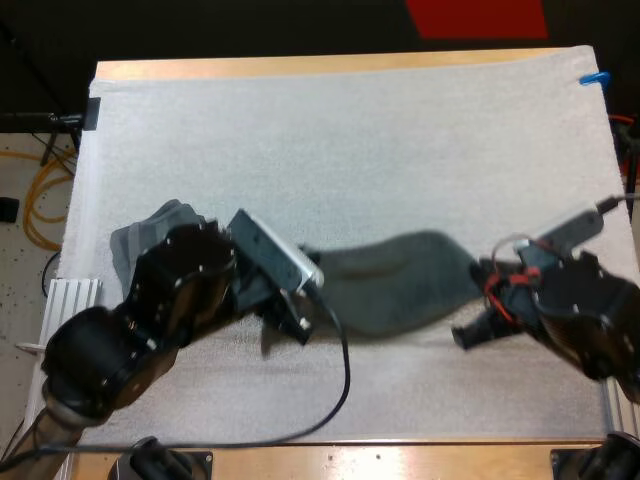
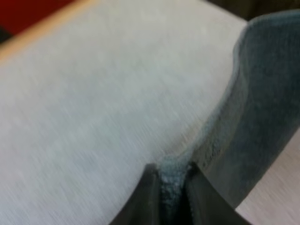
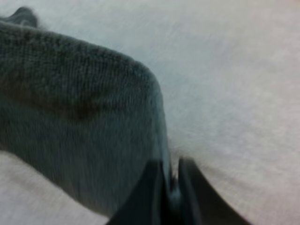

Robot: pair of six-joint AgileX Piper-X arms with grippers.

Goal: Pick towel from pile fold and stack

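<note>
Towel (image 1: 395,285), grey-green, hangs seemingly slack between left tool (image 2: 172,197) and right tool (image 3: 169,187).

Towel (image 2: 262,117) edge between left fingers (image 2: 145,201), over mat (image 2: 93,103)

Behind the left end effector (image 2: 171,169), the crumpled towel (image 1: 150,232) lies mostly under the left arm (image 1: 170,290). Only a grey fold shows beside the arm, so whether this is one towel or several cannot be told. In the high view, the stretched towel (image 1: 400,280) has its end at that end effector hidden beneath the wrist. Its other end, at the right end effector (image 3: 171,165), merges with the dark fingers (image 1: 470,333). In both wrist views the stretched towel runs past the picture's edge, away from the end effector.
</note>
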